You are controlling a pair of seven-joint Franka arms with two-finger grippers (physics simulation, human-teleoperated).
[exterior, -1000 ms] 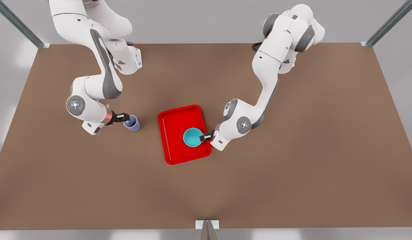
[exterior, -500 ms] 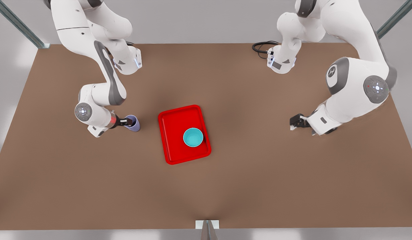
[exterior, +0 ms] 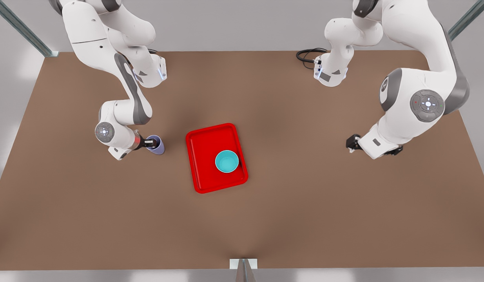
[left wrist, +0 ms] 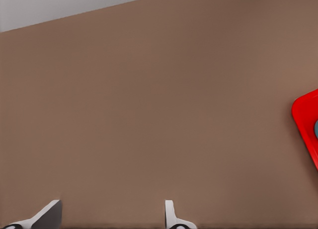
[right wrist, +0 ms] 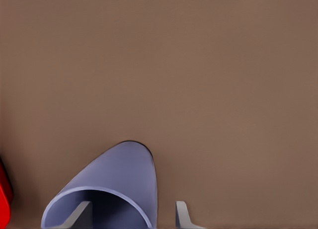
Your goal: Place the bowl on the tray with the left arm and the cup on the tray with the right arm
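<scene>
On the brown worktop (exterior: pixel 304 203), the red tray (exterior: pixel 204 156) at frame centre holds the teal bowl (exterior: pixel 227 161). Left of it, the right gripper (exterior: pixel 152 143) has its fingers straddling the wall of the standing lavender cup (exterior: pixel 156 144), one inside. The left gripper (exterior: pixel 350 144) hangs at far right, fingers parted and empty.

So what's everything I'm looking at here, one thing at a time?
table: one, brown, under everything.
tray: one, bright red, mid-table.
bowl: one, teal, on the tray, in its corner nearer the camera on the front view's right.
cup: one, pale lavender, upright on the table, off the tray on the front view's left.
cable: one, black, coiled at the far edge by an arm's base.
right gripper: one, black, open, one finger inside the cup's rim and one outside.
left gripper: one, black, open, holding nothing, over bare table well to the front view's right of the tray.
</scene>
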